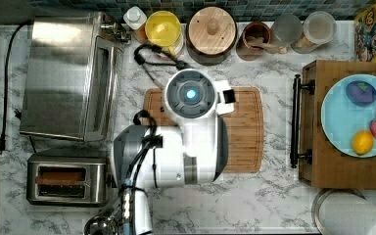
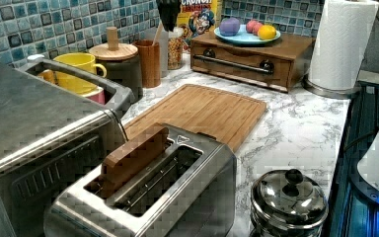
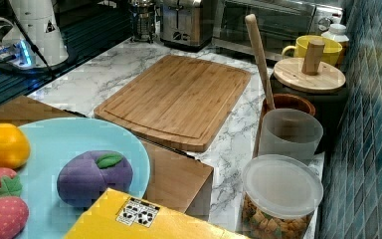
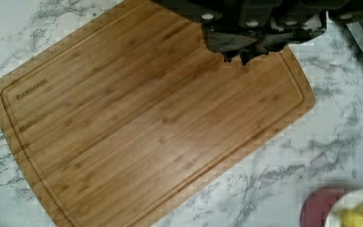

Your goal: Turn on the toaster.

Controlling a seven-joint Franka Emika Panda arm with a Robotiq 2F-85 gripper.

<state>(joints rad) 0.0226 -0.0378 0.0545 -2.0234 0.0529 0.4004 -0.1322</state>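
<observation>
Bench (image 1: 274, 196): white-grey veined marble, smooth, carries everything; clutter sits along the tiled back wall, so the middle is free working space.

Toaster oven (image 1: 63, 78): big brushed-steel box with glass door, in the top view's left rear corner, probably parked near the wall so its cord reaches.

Arm (image 1: 176, 156): white glossy Panda, wrist hanging over the cutting board, well apart from the target. Already moving, still high above the bench.

Cutting board (image 4: 146, 123): flat bamboo slab, rounded corners, juice groove round the edge, bare, lying mid-bench directly under the wrist.

Toaster (image 1: 66, 178): small boxy brushed-steel unit at the top view's lower left, just in front of the toaster oven. Two long slots on top; a brown wooden slab (image 2: 135, 158) stands in one, sticking well above the rim, so my read is the lever is up and the unit is off. In the right view a dark control is visible on its end face (image 3: 181, 22). That's likely where the push goes: downward, straight, rigid part.

Steel pot (image 2: 288, 200): shiny lidded, black knob, just beside the toaster's end. Could crowd the approach to that end.

Gripper (image 4: 260, 33): dark, blurred in the wrist view; can't tell whether the jaws are spread or pressed together. Nothing is visibly held.
</observation>
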